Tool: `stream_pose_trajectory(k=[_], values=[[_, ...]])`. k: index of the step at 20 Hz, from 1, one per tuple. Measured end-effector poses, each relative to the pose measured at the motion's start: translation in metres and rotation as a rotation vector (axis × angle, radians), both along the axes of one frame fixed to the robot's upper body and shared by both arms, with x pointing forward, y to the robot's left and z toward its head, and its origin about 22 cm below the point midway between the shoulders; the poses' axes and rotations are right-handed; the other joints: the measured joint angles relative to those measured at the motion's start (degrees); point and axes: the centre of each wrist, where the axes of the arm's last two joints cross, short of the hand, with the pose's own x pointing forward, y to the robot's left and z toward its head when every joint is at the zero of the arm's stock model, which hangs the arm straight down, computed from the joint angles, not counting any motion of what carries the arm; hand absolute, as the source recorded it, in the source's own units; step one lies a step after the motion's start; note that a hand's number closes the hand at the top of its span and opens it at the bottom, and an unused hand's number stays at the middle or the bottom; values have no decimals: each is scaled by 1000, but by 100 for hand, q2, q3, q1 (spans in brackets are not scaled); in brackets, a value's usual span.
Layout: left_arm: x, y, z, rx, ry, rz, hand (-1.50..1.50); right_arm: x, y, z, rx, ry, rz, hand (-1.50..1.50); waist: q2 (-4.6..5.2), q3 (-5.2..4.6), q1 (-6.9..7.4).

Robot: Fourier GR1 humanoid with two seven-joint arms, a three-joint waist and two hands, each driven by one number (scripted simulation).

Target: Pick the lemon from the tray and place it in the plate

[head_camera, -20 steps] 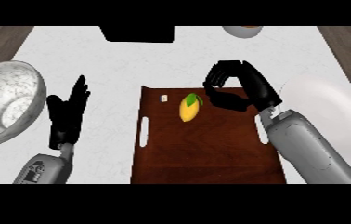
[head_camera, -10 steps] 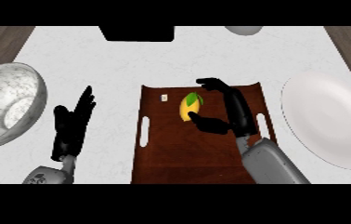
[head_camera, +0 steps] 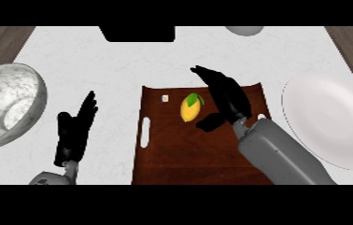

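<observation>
A yellow lemon (head_camera: 190, 108) with a green tip lies on the brown tray (head_camera: 179, 158), in its upper middle part. My right hand (head_camera: 226, 98) is open just right of the lemon, fingers stretched up past it and the thumb (head_camera: 211, 122) below it; nothing is held. The white plate (head_camera: 321, 117) sits at the right edge of the counter, partly cut off. My left hand (head_camera: 74, 130) rests open on the counter left of the tray, fingers up.
A marbled grey bowl (head_camera: 17, 100) stands at the left edge. A black object (head_camera: 138, 33) and a grey rounded object (head_camera: 244, 30) sit at the counter's far side. A small white tag (head_camera: 165, 98) lies on the tray near the lemon.
My right hand has swung left from the tray's upper right corner and come down beside the lemon. The view has barely changed. The lemon has stayed in place.
</observation>
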Motion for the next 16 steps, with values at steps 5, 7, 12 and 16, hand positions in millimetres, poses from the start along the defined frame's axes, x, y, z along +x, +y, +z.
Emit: stream_pose_trajectory(k=[5, 7, 12, 16], values=[[5, -1, 3, 4, -3, 0, 0, 10, 25, 31, -201, 107, 6, -150, 4, 1, -2], [6, -3, 5, 6, -3, -2, 0, 14, 36, 39, -262, 178, 8, -150, 7, 3, 7], [5, -3, 2, 3, -3, -7, 0, 22, 55, 42, -367, 346, 19, -150, 21, 7, 19], [3, 1, 4, 4, -2, -7, 0, 30, 62, 39, -419, 418, 10, -150, 23, 9, 17]])
